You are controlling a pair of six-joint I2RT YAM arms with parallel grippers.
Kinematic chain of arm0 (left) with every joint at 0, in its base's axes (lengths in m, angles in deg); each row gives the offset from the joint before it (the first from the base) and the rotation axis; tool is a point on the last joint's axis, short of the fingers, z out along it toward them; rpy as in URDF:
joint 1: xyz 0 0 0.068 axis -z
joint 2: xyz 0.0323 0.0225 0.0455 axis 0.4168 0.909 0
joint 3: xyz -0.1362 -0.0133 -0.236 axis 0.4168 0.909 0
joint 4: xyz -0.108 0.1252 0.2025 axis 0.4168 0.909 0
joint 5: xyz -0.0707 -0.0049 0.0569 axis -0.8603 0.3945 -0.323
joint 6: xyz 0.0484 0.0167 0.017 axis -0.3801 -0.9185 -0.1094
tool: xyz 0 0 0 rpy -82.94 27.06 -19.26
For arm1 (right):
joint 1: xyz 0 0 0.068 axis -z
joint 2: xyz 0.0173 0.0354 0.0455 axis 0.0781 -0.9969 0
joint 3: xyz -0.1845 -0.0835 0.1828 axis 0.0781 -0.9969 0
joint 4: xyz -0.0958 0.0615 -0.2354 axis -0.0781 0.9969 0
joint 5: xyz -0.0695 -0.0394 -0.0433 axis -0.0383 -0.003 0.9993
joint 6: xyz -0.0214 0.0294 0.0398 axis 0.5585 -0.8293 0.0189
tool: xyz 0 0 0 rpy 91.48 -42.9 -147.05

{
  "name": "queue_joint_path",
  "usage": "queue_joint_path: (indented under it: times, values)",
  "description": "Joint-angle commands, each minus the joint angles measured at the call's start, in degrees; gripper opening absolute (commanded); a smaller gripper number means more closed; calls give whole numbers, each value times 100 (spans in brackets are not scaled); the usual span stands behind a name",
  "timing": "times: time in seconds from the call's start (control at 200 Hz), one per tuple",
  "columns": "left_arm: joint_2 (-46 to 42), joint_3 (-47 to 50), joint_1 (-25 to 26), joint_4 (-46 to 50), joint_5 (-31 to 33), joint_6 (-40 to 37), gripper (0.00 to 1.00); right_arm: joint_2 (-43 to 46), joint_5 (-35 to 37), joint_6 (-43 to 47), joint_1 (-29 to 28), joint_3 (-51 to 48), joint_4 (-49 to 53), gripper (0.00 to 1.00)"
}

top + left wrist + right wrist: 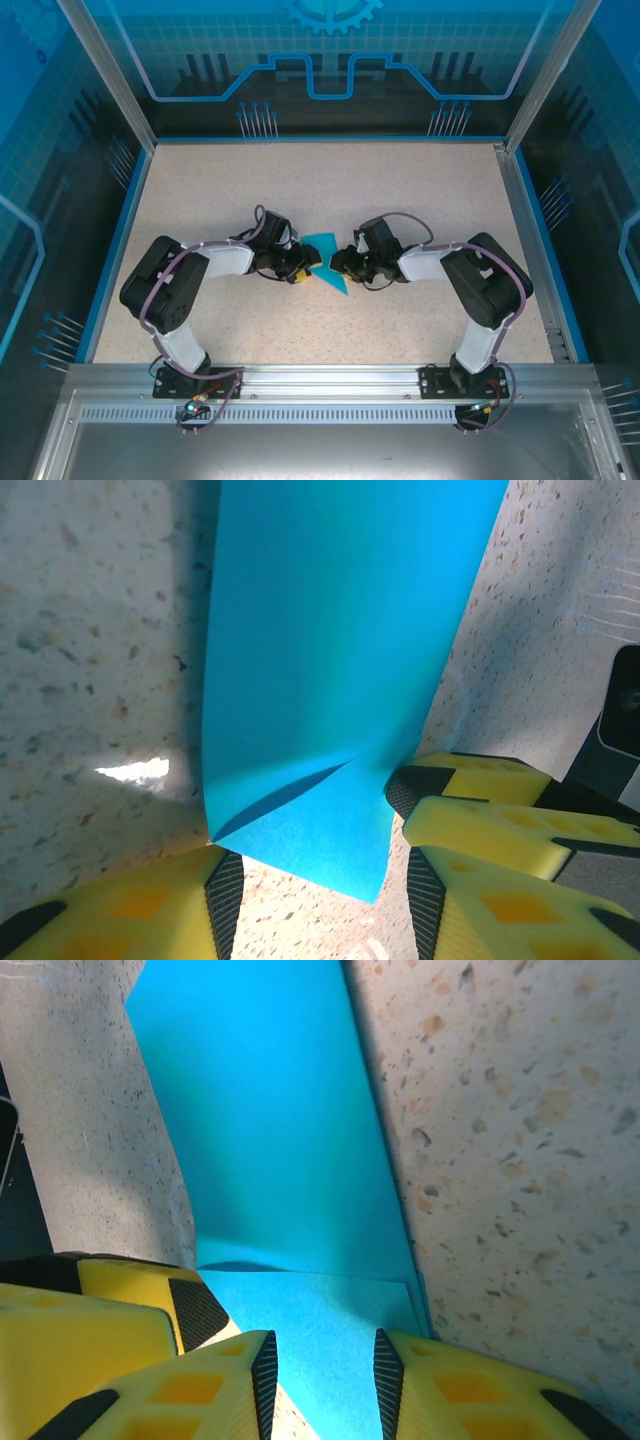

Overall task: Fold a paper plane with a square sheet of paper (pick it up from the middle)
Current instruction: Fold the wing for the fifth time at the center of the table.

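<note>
Speckled beige table [200, 200], blue-panelled enclosure all round, alu rail at my bases. Blue paper [322, 248] sits mid-table, right between my two grippers, and is already partly folded: a narrow shape, wider at the far end, tapering to a point at the near end.

Key relation: its long axis runs near-to-far, with the near tip slanting a bit toward my right side. My left gripper [300, 268] comes at it from the left and my right gripper [340, 265] from the right. Both are at the paper's near half, tips almost meeting across it. Neither arm is clearly closer, call it equal.

Left wrist view: paper [330, 660] stretches away from the left gripper [320, 880], with a folded flap corner lying in the gap. Jaws apart, nothing pinched.

Right wrist view: paper [270, 1130] runs straight ahead of the right gripper [322, 1360], and a flap edge crosses just in front of the pads. Gap narrower but plainly there, paper flat in it, not clamped.

My guess: any pinch or crease must go along that near-far axis, one side each.
</note>
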Motion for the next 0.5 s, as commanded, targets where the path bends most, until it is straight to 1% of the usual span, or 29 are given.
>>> queue_joint_path:
  times: [0.0,0.145,0.3,0.41,0.495]
  values:
    - [102,-155,47,54,10,-14,50,-387,157,-24,74,-283,585,34]
    - [92,-166,47,-21,-21,6,49,-418,157,9,94,-299,577,34]
    - [51,-167,47,-92,-9,-50,45,-425,167,156,127,-325,632,34]
    - [70,-236,47,-59,45,-156,39,-373,174,450,186,-327,728,34]
    - [111,-310,44,20,106,-218,33,-288,220,814,217,-304,814,35]
